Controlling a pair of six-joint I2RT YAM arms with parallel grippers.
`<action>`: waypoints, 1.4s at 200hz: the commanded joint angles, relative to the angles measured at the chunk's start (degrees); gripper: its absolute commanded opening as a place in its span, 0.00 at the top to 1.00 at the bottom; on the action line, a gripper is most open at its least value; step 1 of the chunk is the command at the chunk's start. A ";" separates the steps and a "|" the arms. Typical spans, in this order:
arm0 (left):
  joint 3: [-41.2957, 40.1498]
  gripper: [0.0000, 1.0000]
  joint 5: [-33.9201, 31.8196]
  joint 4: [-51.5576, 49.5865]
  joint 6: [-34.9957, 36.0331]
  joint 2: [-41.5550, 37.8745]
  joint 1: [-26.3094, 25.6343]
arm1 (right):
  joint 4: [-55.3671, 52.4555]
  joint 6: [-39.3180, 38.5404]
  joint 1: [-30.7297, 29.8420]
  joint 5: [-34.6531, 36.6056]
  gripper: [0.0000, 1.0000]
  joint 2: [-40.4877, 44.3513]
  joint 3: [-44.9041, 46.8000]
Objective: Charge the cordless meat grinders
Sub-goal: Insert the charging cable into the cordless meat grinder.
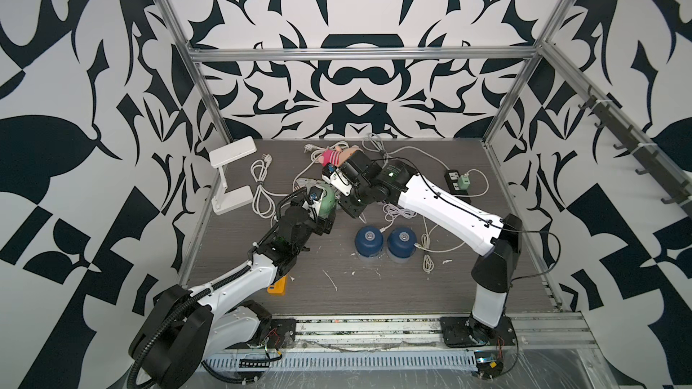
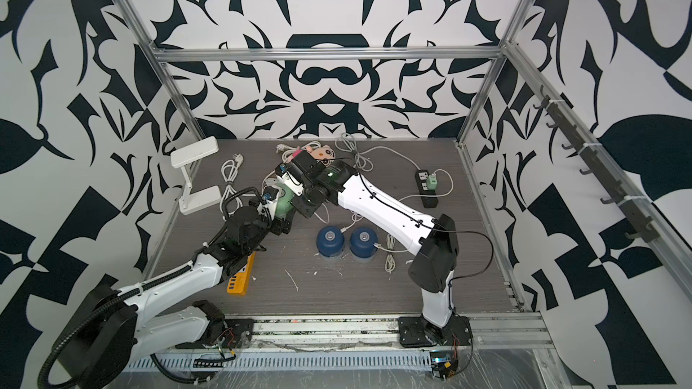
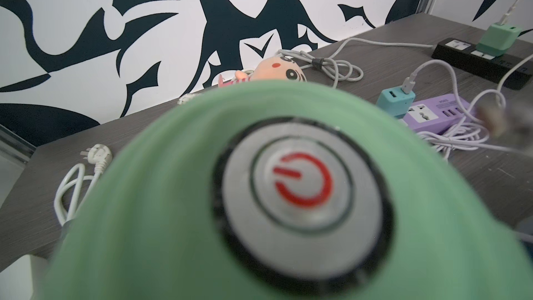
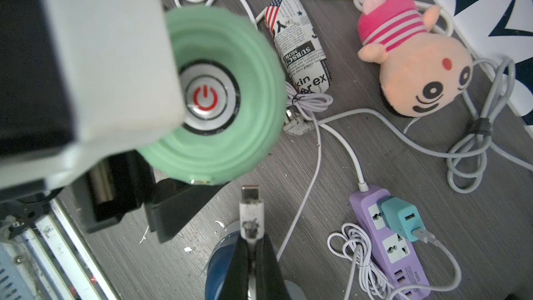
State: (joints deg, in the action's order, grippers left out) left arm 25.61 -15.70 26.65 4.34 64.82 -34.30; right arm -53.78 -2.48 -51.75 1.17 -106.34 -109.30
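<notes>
L end effector has jaws spread wide & clamped round the mint green grinder, about mid-depth on the worktop, toward the robot's left. The grinder's silver button w/ red power symbol fills the L wrist view; can't tell whether its base is clear of the worktop. R end effector is pinched almost fully together on a white USB plug. The plug's metal tip points at the small gold port on the green rim, near but not touching. Nearer the front edge, a dark blue grinder & a second dark blue grinder stand upright side by side btwn the two arms, w/ cables beside them. Also there: purple power strip w/ teal adapter plugged in, plush toy at the back, black power strip far right, orange power strip partly under the L arm.
</notes>
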 commanded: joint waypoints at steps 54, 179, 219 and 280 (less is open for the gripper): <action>2.34 0.47 -0.72 3.65 2.20 -0.58 0.12 | -7.55 4.88 -1.95 0.28 1.00 -1.56 -7.97; 1.73 0.48 0.41 6.68 2.90 0.14 0.12 | -10.30 9.12 -3.05 -2.22 1.00 -3.67 -11.01; 1.47 0.48 0.59 6.82 2.91 0.14 0.12 | -11.07 8.73 -3.71 -2.40 1.00 -5.07 -12.91; 1.30 0.48 -1.55 6.82 2.73 -0.35 0.12 | -12.23 8.91 -3.80 -1.08 1.00 -5.24 -13.21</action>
State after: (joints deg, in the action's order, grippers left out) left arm 25.61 -15.86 29.45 7.11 65.10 -34.26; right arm -64.77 5.91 -55.24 -0.82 -112.75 -120.68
